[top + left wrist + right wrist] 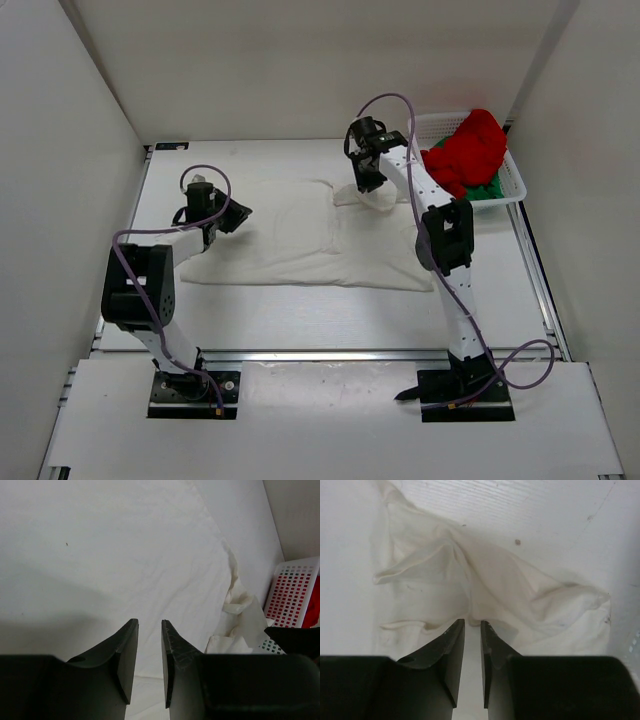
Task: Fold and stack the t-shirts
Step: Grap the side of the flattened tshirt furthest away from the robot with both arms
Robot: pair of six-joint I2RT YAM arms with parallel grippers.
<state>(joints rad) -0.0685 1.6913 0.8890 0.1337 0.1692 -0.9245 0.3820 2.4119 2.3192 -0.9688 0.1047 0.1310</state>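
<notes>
- Step in hand, by my read: first fold of white t-shirt (300,240), spread flat mid-tabletop (300,315). Red t-shirt (470,150) & green t-shirt (488,190) sit heaped in basket (517,180), far R corner.
- R claw (368,183) is at the shirt's bunched far-R sleeve, jaws pressed near together. Wrist view shows creases running into the tips, but I judge it's still above the cloth, not yet pinching it.
- L claw (228,217) is at the shirt's L edge, jaws near shut, nothing plainly caught.
- Next move, I reckon: pinch sleeve, then carry it inward over the body w/o dragging the rest.
</notes>
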